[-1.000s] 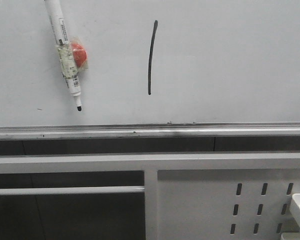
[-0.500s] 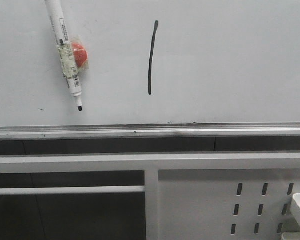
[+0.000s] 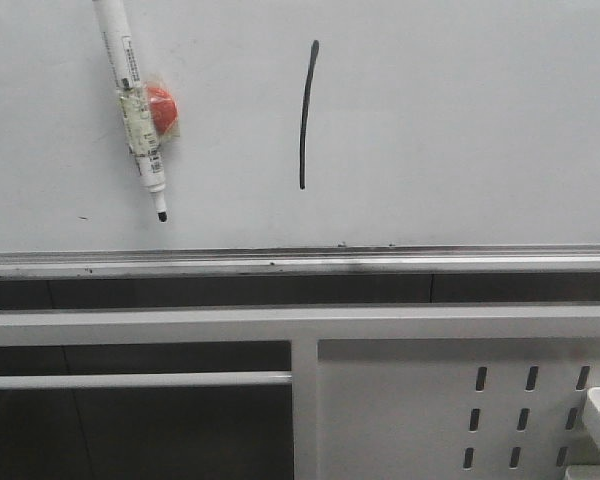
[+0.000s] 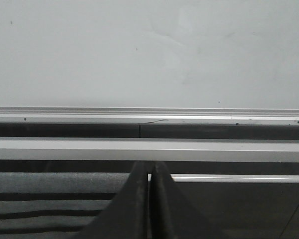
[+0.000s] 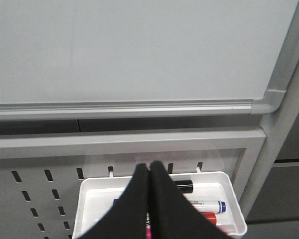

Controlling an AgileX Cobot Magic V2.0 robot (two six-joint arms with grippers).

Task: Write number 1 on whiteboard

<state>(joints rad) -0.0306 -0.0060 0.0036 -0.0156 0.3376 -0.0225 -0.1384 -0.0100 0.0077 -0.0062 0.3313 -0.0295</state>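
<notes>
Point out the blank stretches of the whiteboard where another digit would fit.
On the whiteboard, the widest blank stretch runs right of the number 1 down to the tray rail. A narrower strip lies between the stroke and the marker. The upper left is crowded by the marker and red magnet.

Office or lab — wall whiteboard, perforated frame panel, marker tray.

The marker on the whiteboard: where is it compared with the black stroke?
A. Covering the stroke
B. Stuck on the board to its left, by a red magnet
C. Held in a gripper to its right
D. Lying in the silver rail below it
B: in the front view the marker hangs tilted on the whiteboard beside a red magnet, left of the black stroke.
</notes>
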